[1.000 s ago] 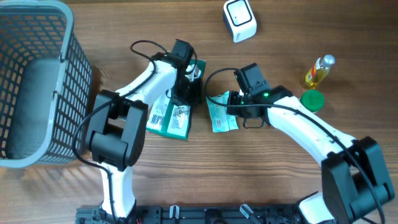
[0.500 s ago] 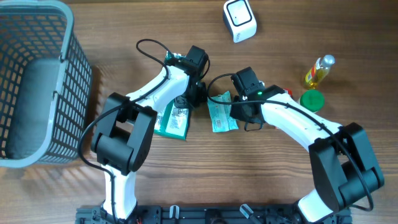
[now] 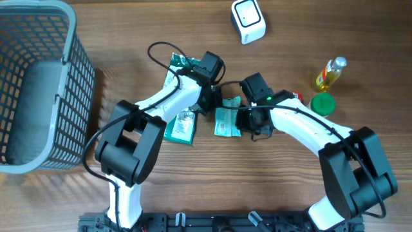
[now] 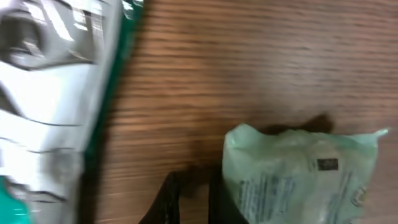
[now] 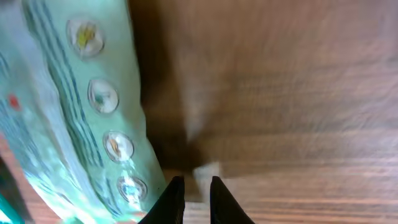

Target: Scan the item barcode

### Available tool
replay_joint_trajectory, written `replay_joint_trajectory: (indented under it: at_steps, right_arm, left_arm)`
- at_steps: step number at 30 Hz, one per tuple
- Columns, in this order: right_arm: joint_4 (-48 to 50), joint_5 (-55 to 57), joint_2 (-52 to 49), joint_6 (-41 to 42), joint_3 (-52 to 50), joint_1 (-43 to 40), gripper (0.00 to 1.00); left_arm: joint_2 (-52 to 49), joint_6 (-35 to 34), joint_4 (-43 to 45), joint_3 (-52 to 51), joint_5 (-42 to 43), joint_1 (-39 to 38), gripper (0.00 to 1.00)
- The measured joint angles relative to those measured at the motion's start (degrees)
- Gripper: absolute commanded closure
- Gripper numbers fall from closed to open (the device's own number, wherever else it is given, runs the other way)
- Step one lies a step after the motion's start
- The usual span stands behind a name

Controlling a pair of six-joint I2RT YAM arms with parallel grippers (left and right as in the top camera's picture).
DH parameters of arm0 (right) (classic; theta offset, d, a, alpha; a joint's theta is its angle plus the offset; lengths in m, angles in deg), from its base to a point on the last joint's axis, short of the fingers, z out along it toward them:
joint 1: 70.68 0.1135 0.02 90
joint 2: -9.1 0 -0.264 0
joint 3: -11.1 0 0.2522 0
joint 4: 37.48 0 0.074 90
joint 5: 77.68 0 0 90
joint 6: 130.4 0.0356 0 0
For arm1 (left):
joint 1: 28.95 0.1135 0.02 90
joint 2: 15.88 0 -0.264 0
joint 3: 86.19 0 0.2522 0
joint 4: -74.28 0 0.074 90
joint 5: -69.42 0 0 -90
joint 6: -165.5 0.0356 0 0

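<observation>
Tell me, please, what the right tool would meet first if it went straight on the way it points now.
Probably the bare wood of the table, going by the right wrist view: the right tool points just beside the light green packet, not at it. Depth is unclear.

A mock shop checkout; white barcode scanner point(image 3: 248, 20), grey wire basket point(image 3: 77, 90), packaged goods point(image 3: 226, 120) on a wooden table point(image 3: 225, 183)

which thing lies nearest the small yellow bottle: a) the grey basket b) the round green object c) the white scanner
B: in the overhead view the round green object sits just below the yellow bottle at the right, while the white scanner is up at the top edge and the grey basket is far left.
</observation>
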Motion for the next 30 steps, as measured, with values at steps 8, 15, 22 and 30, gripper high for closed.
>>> replay_joint_trajectory:
  at_steps: [8, 15, 22, 30]
  right_arm:
    - [-0.31, -10.34, -0.07, 0.2, -0.98, 1.73, 0.88]
    - [-8.79, -15.23, -0.04, -4.09, 1.31, 1.4, 0.73]
    - [-8.07, -7.34, 1.6, -10.43, 9.7, -3.1, 0.4]
    - [-5.09, -3.63, 1.66, -14.4, 9.7, -7.39, 0.37]
  left_arm:
    - [0.0, -0.02, 2.67, -0.42, 1.49, -1.42, 0.96]
    - [0.28, 1.33, 3.19, -0.61, 1.66, -1.16, 0.96]
    - [13.33, 0.87, -3.8, -0.15, 1.64, 1.6, 0.96]
    - [12.04, 0.63, -7.5, -3.96, 1.66, -0.85, 0.96]
